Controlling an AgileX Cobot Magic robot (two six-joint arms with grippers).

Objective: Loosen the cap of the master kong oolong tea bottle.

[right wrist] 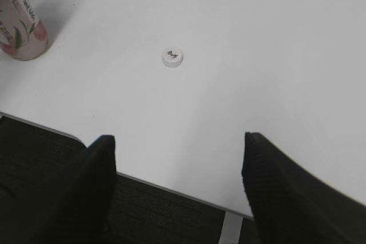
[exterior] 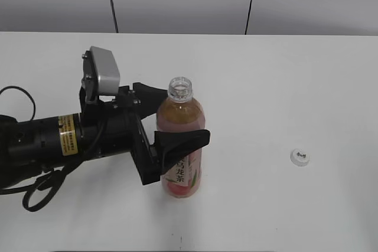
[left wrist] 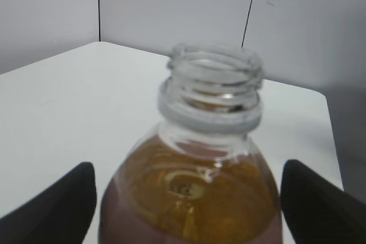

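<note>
Left end effector (exterior: 177, 116) straddles bottle (exterior: 180, 146); cap (exterior: 300, 157) apart.

Black left arm (exterior: 53, 140) bears a yellow label, silver camera, black cable.

Even bright light; left wrist view blurred.

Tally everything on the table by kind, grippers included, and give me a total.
Tall clear plastic bottle of amber tea with a pink-and-white label, open at the neck: 1
Small round white plastic screw cap, lying apart on the table: 1
Black robot grippers: 2 (left gripper around the bottle, right gripper open past the table edge)
White table: 1
Total: 5
</note>
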